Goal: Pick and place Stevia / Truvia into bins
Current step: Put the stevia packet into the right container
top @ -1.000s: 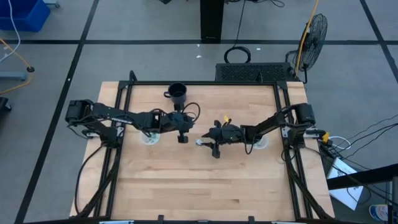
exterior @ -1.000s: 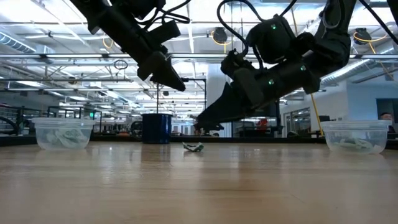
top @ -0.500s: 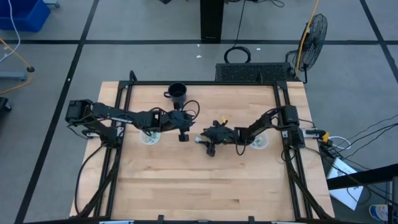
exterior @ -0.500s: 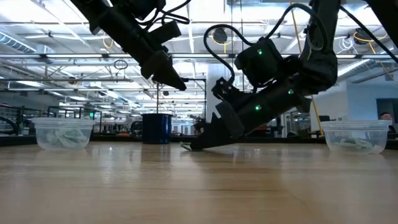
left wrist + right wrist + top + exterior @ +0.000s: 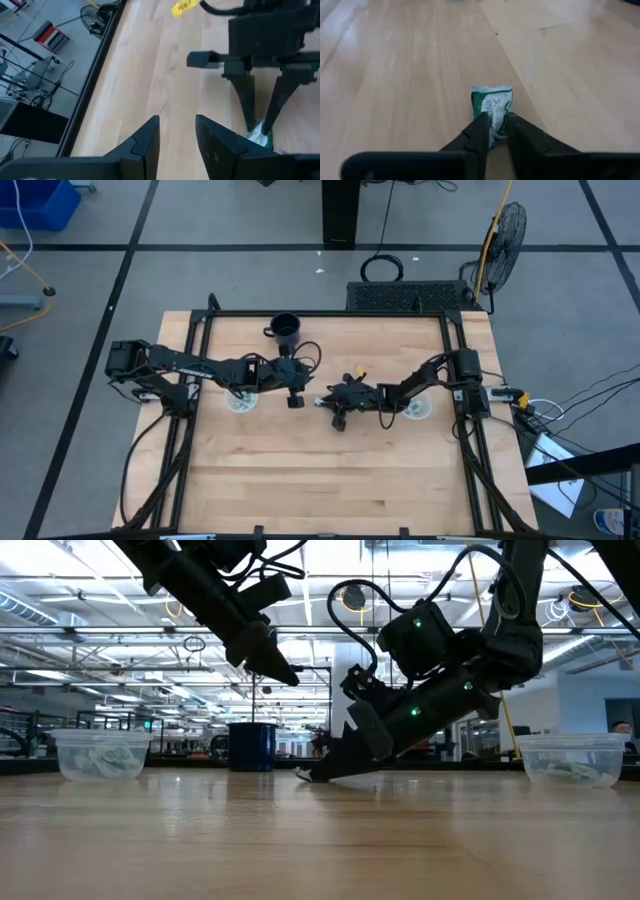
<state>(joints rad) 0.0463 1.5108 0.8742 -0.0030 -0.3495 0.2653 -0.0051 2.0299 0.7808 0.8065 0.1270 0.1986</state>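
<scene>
One Stevia / Truvia packet (image 5: pixel 493 104), white and green and crumpled, lies on the wood near the table's middle. My right gripper (image 5: pixel 495 126) is down on it, shut on its end; the left wrist view shows the packet (image 5: pixel 262 138) between those fingers. My left gripper (image 5: pixel 176 136) hangs open above the table, just left of the packet, with nothing between its fingers (image 5: pixel 284 674). Two translucent bins stand on the table: the left bin (image 5: pixel 100 755) under my left arm, the right bin (image 5: pixel 572 758) under my right arm. Both hold packets. My right gripper pinches the packet's end nearest the wrist (image 5: pixel 494 116) between its two fingertips. The fingers slant down from the table's right side, their tips (image 5: pixel 312 776) at the tabletop. The rest of the packet lies on the wood beyond the fingertips.
A black mug (image 5: pixel 286 330) stands at the far edge behind my left gripper. The left bin (image 5: pixel 240 402) and right bin (image 5: pixel 418 410) flank the middle. Bare wood stretches over the table's near half (image 5: pixel 320 480). A black frame rims the table.
My right gripper has come down and toward the table's left, from above the packet to the tabletop, and its fingertips now stand at the packet. The packet lies where it was. My left gripper has kept still.
</scene>
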